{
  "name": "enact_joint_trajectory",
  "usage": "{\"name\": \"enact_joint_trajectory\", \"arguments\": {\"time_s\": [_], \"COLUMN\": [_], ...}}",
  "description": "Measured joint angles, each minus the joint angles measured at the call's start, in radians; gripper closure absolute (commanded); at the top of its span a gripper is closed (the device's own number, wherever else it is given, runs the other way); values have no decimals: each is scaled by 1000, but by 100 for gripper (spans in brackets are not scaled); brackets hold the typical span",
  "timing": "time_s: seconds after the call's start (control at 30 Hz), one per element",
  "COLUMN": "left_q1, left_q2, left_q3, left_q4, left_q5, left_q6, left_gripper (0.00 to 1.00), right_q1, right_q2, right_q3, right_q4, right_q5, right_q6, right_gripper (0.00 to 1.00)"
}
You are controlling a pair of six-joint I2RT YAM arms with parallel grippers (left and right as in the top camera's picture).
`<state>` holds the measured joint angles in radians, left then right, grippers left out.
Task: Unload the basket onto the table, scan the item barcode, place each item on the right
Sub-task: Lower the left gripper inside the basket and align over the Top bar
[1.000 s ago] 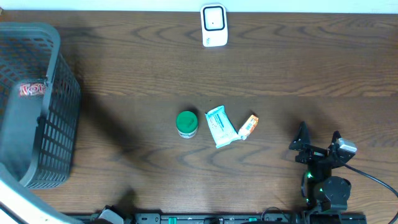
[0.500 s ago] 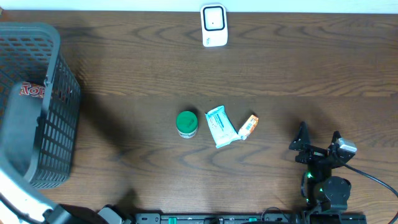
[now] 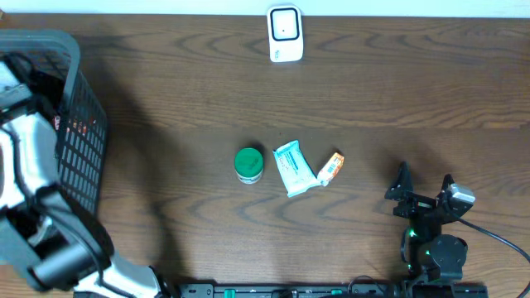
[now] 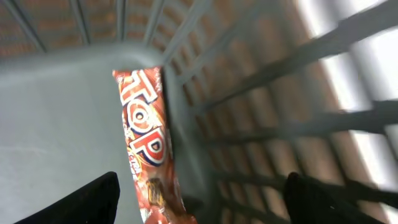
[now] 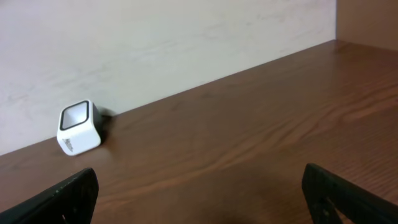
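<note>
Left tool [image 4: 202, 200] newly wide over basket [image 3: 83, 165]

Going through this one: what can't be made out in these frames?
Snack bar: lower end cut off by the left wrist view's bottom edge, print blurred, no barcode shows.
Basket floor: overhead, the left arm covers most of it.
Packet, small tube, green jar: print too small overhead to find any barcode.

Dark wood-grain worktop [image 3: 166, 99], smooth with a low sheen; a scanner [image 3: 285, 33] of glossy white plastic with a dark window; a basket [image 3: 81, 157] of matt grey plastic lattice; a snack bar [image 4: 144, 143] in a shiny, crinkled film wrapper.
</note>
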<state>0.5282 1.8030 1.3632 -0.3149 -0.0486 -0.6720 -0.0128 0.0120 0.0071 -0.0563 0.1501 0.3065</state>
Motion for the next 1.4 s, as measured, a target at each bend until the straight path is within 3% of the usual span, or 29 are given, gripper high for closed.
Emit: {"name": "enact_joint_trajectory", "arguments": {"time_s": [0.37, 0.8, 1.13, 1.4], "left_q1": [-7, -8, 42, 147], "left_q2": [122, 124, 32, -162], "left_q3": [50, 64, 2, 5], "left_q4": [96, 58, 26, 31], "left_q5": [-35, -28, -9, -15], "left_q6": [-98, -140, -143, -67], "left_gripper": [15, 15, 15, 15], "right_q1": [0, 0, -1, -1], "right_q2": [0, 0, 0, 0], "right_q3": [0, 0, 0, 0], "right_q4": [0, 0, 0, 0], "right_q5": [0, 0, 0, 0], "right_q6": [0, 0, 0, 0], "right_gripper": [1, 1, 1, 1]}}
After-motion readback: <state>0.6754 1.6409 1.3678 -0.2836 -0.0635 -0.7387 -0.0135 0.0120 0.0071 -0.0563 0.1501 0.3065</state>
